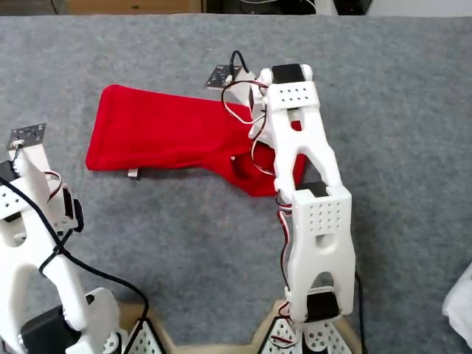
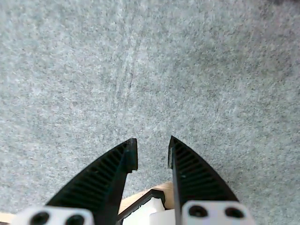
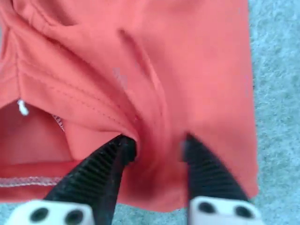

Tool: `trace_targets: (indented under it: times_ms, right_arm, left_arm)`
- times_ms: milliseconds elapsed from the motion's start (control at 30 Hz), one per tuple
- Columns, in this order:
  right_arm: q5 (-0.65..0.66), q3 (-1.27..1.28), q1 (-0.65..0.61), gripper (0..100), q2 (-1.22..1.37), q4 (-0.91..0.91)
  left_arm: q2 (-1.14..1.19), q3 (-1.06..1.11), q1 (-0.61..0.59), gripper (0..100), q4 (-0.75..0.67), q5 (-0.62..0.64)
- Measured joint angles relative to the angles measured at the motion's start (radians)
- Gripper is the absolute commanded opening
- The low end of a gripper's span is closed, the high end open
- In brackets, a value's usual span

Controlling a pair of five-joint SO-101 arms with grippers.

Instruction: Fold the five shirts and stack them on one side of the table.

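Note:
A red shirt (image 1: 166,136) lies partly folded across the middle of the grey table, long side running left to right. In the high view the right arm (image 1: 299,140) stretches over the shirt's right end. My right gripper (image 3: 157,145) is open, its fingertips (image 3: 123,146) at a fold in the red cloth (image 3: 154,70). The collar opening with a white tag (image 3: 22,108) shows beside them. The left arm (image 1: 33,214) stands at the table's left edge, away from the shirt. My left gripper (image 2: 152,152) is slightly open over bare grey felt (image 2: 150,70), holding nothing.
Grey felt (image 1: 398,88) covers the whole table. Something white (image 1: 461,302) pokes in at the right edge near the front. Both arm bases (image 1: 310,335) sit at the front edge. Bare felt lies left, right and behind the shirt.

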Motion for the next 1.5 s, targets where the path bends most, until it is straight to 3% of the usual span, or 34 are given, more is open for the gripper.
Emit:
trace_targets:
  times_ms: [233,500,733,1033,1267,1500]
  right_arm:
    - [0.0,0.0,0.0,26.9,-0.009,0.057]
    - [0.0,0.0,0.0,17.4,-0.152,0.133]
    - [-0.005,0.026,-0.018,16.7,-0.25,0.183]
    - [-0.029,0.531,-0.256,16.7,-0.559,0.12]
    - [-0.066,1.013,-0.35,16.7,-0.718,-0.106]
    - [-0.066,1.177,-0.365,16.7,-0.718,-0.244]
  left_arm:
    - [0.0,0.0,0.0,12,0.0,0.0]
    - [0.0,0.0,0.0,12,0.0,0.0]
    - [0.0,0.0,0.0,12,0.0,0.0]
    - [-0.006,0.0,0.0,12,0.0,0.0]
    - [-0.006,0.0,0.0,12,0.0,0.0]
    - [-0.006,0.0,0.0,12,0.0,0.0]
